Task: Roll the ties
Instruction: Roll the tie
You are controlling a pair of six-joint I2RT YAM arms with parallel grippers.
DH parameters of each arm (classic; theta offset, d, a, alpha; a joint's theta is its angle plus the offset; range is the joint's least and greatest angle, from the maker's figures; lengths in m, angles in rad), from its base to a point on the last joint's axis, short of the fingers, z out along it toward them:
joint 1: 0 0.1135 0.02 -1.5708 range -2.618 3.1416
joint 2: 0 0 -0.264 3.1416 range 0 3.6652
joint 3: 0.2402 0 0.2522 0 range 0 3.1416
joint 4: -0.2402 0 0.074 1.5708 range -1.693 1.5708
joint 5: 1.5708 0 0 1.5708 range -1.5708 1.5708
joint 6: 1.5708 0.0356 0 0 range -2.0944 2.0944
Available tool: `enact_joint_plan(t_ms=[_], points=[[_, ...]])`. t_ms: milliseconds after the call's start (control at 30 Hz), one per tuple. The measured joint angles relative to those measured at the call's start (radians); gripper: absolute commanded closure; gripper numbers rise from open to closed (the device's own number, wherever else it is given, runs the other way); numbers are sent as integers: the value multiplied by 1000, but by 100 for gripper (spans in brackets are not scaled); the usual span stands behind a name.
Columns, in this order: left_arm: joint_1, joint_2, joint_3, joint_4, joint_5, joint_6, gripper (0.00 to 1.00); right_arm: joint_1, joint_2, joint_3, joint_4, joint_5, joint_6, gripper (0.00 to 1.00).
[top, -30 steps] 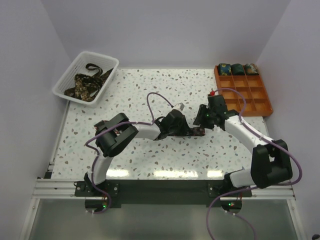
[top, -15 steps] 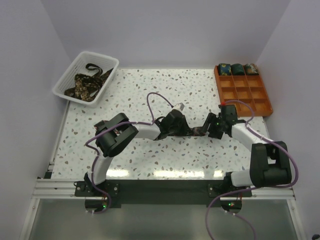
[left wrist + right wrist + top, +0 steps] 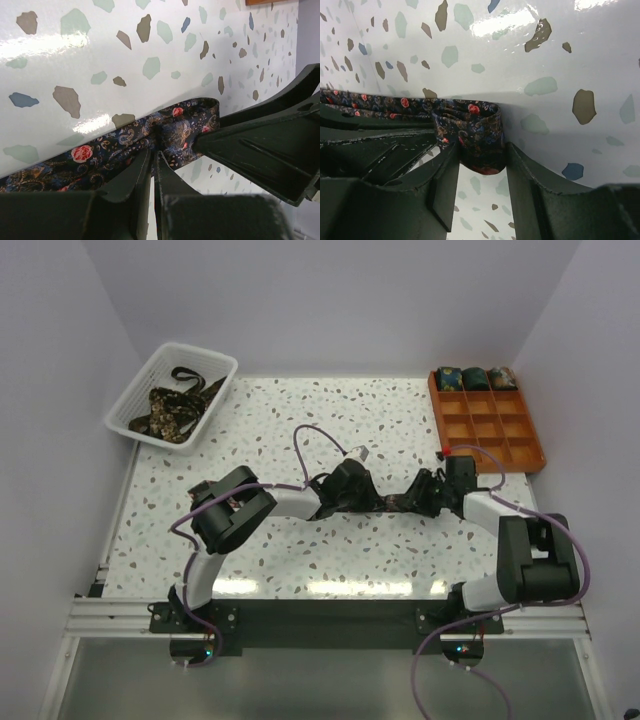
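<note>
- Two fingers of the left gripper (image 3: 154, 155) stand almost together, pinching the flat band of the tie (image 3: 175, 127) down at the bench (image 3: 75, 60).
- The right gripper (image 3: 481, 150) is about half open, its fingers pressed on either side of the tie's rolled end, which fills the gap between them.
- The left wrist view shows one dark finger of the right gripper lying against that curled end, just beside the left gripper's own tips.
- Only the wrist views show the print: red roses and pale paisley on dark blue. From above, the tie is a short dark strip between the two grippers, mid-bench.
- Only the top view shows the surroundings: an orange tray (image 3: 520, 445) at the far right corner with three rolled ties (image 3: 475, 378) in its back row, and a white basket (image 3: 150, 390) at the far left holding a heap of loose ties (image 3: 175, 410).
</note>
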Motion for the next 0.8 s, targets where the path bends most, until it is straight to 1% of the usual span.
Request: enact_joint_plan(t_ms=[33, 67, 100, 200, 267, 300, 400, 533, 633, 800], points=[[0, 0, 0, 0, 0, 0, 88, 0, 6, -2, 8, -4, -2, 61], [0, 0, 0, 0, 0, 0, 88, 0, 10, -6, 14, -9, -2, 64], [0, 0, 0, 0, 0, 0, 88, 0, 12, -9, 18, -13, -3, 71], [0, 0, 0, 0, 0, 0, 88, -5, 13, -18, 23, -19, -10, 84], [0, 0, 1, 0, 0, 0, 88, -8, 13, -18, 22, -19, -16, 90], [0, 0, 1, 0, 0, 0, 88, -8, 12, -18, 21, -19, -22, 96], [0, 0, 1, 0, -3, 0, 84, -7, 11, -9, 3, -17, -40, 100], [0, -16, -6, -1, -17, 2, 80, -5, 1, 19, -48, 9, -63, 100], [1, -65, -34, -13, -41, 12, 76, -5, -17, 43, -103, 53, -82, 100], [22, -181, -105, -30, -71, 42, 74, 16, -37, 93, -203, 159, -107, 100]])
